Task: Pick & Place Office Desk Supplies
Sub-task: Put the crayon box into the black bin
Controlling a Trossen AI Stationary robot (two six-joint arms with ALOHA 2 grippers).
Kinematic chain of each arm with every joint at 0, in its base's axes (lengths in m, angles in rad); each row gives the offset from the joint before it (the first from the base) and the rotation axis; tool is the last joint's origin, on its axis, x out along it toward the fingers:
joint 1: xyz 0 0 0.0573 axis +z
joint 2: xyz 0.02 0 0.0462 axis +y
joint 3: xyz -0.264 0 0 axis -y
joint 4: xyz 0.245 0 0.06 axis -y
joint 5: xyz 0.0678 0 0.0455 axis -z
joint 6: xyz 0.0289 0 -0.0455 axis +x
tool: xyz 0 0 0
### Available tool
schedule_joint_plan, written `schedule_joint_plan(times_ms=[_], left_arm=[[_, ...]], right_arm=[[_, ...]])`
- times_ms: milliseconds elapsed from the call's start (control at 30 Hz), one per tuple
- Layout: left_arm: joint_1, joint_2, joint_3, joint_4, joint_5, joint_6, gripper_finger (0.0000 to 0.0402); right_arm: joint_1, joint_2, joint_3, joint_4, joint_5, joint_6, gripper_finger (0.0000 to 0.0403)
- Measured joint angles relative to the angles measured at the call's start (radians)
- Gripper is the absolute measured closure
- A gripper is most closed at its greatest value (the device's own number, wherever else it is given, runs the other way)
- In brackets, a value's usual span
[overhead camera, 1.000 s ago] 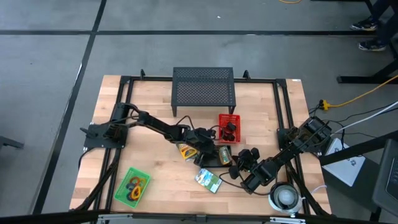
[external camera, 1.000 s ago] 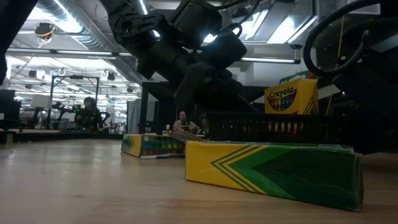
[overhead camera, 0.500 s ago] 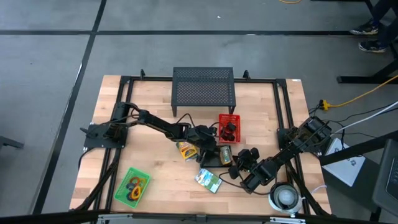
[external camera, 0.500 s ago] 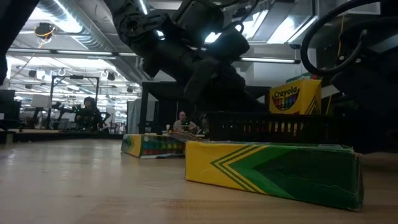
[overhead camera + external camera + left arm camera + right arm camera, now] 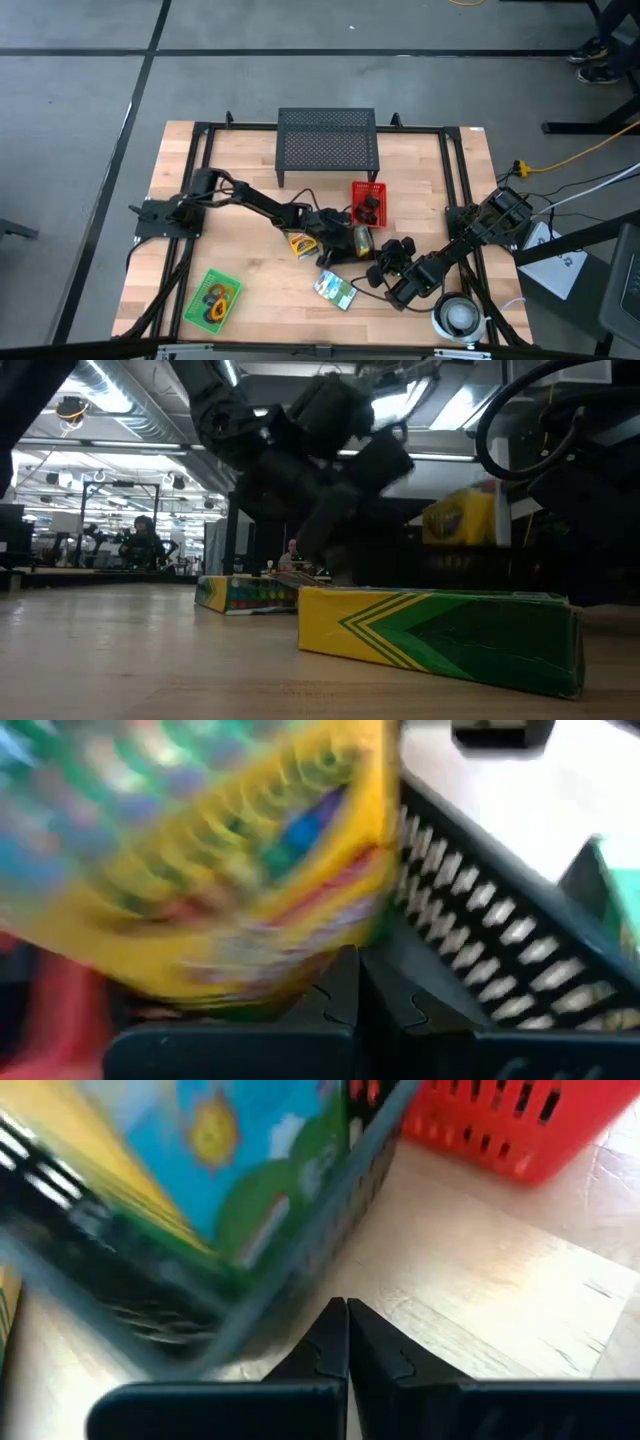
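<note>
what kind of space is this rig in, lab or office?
Looks like an open-plan robotics lab or workshop, not an office. A wooden table with a black frame stands on a grey concrete floor marked with dark lines; the low view shows exposed ceiling ducts, workbenches and seated people behind.

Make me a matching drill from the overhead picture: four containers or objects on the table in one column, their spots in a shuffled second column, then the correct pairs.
Things:
1. black mesh stand
2. red basket
3. green tray of loops
4. round white object

Places:
A. near-left corner area of the table
B. far edge, middle
C. near-right corner, by the right arm
D. centre, just in front of the stand

Pairs: 1-B, 2-D, 3-A, 4-C
</note>
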Motion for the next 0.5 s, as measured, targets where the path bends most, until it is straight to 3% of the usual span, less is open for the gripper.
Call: schedule_joint_plan(times_ms=[500], left_arm=[[-0.008, 0.013, 0.101, -0.092, -0.004, 0.030, 0.0400]], right_arm=[[0.000, 0.000, 0.000, 0.008, -0.003, -0.022, 0.0403]])
